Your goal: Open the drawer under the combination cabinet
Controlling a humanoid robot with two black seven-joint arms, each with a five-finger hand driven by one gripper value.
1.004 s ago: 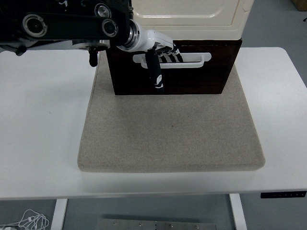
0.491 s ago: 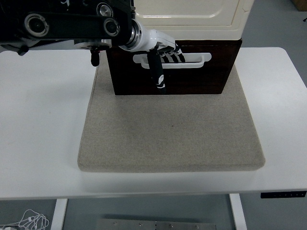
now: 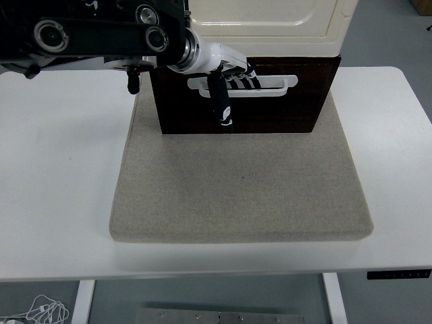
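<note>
The dark brown drawer [image 3: 270, 108] sits at the far middle of the table [image 3: 54, 169], under a cream cabinet [image 3: 263, 27], standing on the rear part of a grey felt mat [image 3: 243, 182]. The mat spreads forward from the drawer almost to the table's near edge, flat and bare, so the whole stretch in front of the drawer is open; bare white tabletop lies on both sides. The left hand [image 3: 226, 74] reaches in from the upper left and its fingers [image 3: 239, 77] are curled through the white handle [image 3: 270, 86], a long rounded loop across the drawer front, with the black thumb hanging down over the dark wood. The fingertips are tucked behind the handle bar and cannot be made out. The cabinet's top is cut off by the picture's upper edge, and the bulky black arm hides its left corner. The drawer front looks glossy, the cabinet smooth, the mat rough and fibrous
</note>
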